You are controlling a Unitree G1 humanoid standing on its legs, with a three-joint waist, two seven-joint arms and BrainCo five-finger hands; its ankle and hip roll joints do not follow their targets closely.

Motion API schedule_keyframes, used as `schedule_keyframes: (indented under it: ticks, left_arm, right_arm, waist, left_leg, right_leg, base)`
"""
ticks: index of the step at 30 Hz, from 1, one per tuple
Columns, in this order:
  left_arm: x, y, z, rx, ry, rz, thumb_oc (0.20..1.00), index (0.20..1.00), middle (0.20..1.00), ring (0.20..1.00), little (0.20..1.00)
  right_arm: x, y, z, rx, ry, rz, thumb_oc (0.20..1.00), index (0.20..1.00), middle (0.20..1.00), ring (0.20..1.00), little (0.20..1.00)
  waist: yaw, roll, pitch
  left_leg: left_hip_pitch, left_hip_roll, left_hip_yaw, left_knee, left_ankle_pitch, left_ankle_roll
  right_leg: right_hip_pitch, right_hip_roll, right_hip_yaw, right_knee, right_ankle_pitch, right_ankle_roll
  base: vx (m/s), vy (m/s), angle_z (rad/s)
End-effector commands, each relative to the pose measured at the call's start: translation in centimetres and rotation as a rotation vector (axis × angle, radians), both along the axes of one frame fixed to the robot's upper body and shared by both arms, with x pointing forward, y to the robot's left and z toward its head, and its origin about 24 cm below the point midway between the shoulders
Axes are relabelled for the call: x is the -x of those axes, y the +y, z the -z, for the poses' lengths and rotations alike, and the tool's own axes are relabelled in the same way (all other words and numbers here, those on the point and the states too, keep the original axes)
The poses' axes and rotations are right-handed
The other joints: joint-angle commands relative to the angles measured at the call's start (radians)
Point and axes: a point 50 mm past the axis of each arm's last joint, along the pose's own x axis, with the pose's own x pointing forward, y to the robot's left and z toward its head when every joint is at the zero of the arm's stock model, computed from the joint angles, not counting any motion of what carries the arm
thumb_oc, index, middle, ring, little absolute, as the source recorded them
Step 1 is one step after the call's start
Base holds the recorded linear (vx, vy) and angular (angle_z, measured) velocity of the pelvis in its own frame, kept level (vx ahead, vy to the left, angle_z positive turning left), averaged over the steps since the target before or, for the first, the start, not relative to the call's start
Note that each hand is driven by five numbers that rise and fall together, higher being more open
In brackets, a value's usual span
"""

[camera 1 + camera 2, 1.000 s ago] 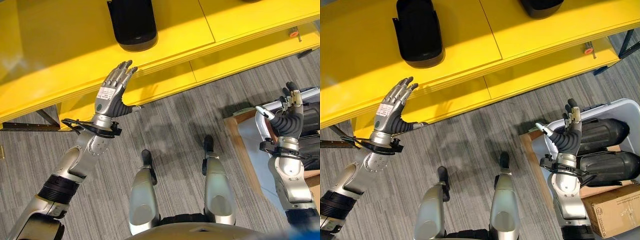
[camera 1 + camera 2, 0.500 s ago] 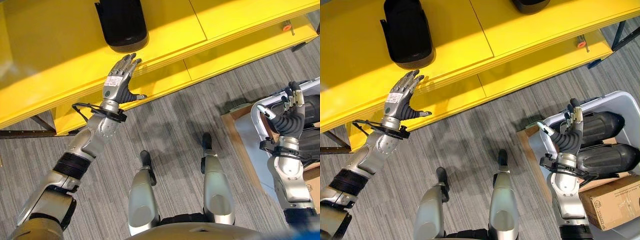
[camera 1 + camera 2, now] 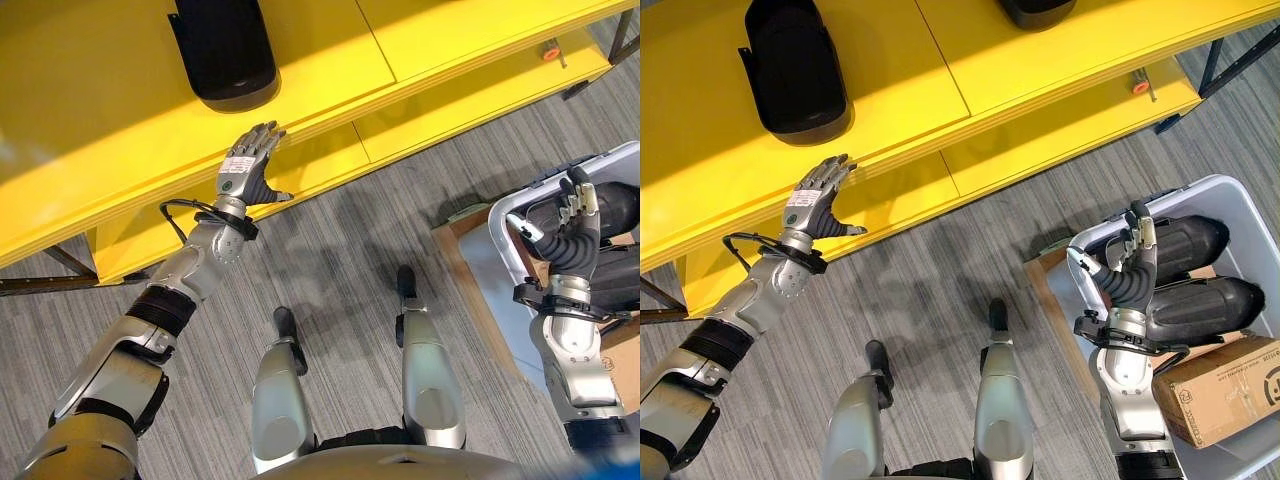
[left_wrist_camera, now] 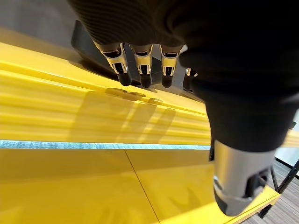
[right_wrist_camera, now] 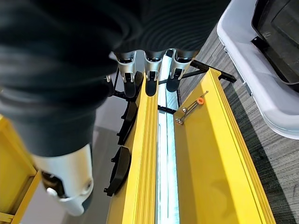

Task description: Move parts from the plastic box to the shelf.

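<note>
Parts [image 3: 1188,308] are lying lengthwise in the plastic box [image 3: 1250,210], at three o'clock from the right hand [image 3: 1128,272], which is hovering nearest, fingers released. Left hand [image 3: 815,205] is idling, relaxed, at the shelf [image 3: 940,80] edge.

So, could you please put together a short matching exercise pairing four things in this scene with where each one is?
Things:
1. left hand
2. right hand
3. black part
4. cardboard box

Places:
A. lying on top of the yellow shelf
B. raised over the plastic box's near rim
C. open at the shelf's front edge
D. inside the plastic box, beside two black parts

Pairs: 1-C, 2-B, 3-A, 4-D
</note>
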Motion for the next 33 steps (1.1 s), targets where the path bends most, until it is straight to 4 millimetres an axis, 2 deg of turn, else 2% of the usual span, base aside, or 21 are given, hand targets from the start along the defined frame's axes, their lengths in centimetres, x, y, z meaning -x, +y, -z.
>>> schedule_keyframes:
  ticks: [1,15,33]
  left_arm:
    - [-0.2,1.7,-0.1,0.031,-0.004,-0.067,1.0,1.0,1.0,1.0,1.0]
    - [0.0,4.1,0.3,0.04,0.013,-0.163,1.0,1.0,1.0,1.0,1.0]
    - [-1.0,5.5,-1.3,-0.003,-0.004,-0.226,1.0,1.0,1.0,1.0,1.0]
  right_arm:
    - [1.3,-0.7,-1.1,0.012,-0.088,0.038,1.0,1.0,1.0,1.0,1.0]
    - [1.3,-0.7,-0.9,0.01,-0.076,0.027,1.0,1.0,1.0,1.0,1.0]
    - [1.5,-0.9,-0.7,0.025,-0.065,0.028,1.0,1.0,1.0,1.0,1.0]
  waist:
    - [0.0,-0.019,-0.042]
    - [0.006,-0.021,-0.035]
    - [-0.004,-0.025,-0.033]
  left_leg:
    - [-0.075,0.046,-0.049,0.017,0.063,-0.008]
    - [-0.086,0.043,-0.048,0.032,0.059,-0.007]
    - [-0.1,0.047,-0.04,0.048,0.054,-0.008]
  right_leg:
    - [0.07,-0.044,-0.015,0.142,-0.167,0.016]
    - [0.063,-0.044,-0.008,0.147,-0.162,0.015]
    - [0.042,-0.043,0.006,0.157,-0.162,0.017]
  base:
    - [0.0,0.0,0.0]
    - [0.0,0.001,0.0]
    - [0.0,0.001,0.0]
